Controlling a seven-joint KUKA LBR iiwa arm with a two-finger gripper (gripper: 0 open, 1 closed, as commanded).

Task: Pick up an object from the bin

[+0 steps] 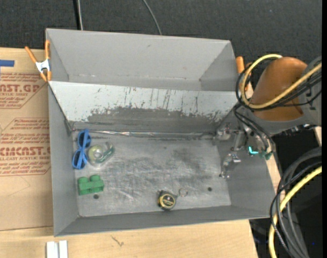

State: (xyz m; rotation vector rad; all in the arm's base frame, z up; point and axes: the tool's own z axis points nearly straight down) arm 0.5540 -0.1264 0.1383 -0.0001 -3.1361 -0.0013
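Hanging far right, tool (225,168), yellow-black disc (166,200) lower-left, apart

Block (91,185) lay on bin (152,165) floor, near left wall, toward front. Glasses (81,149) lay just behind block, along left wall. Small lump (99,155) lay behind block too, just right of glasses. Disc (167,200) lay right of block, well apart, slightly nearer front, by front wall. Gripper (227,163) stood far right of block, somewhat behind it, close to right wall, inside bin.
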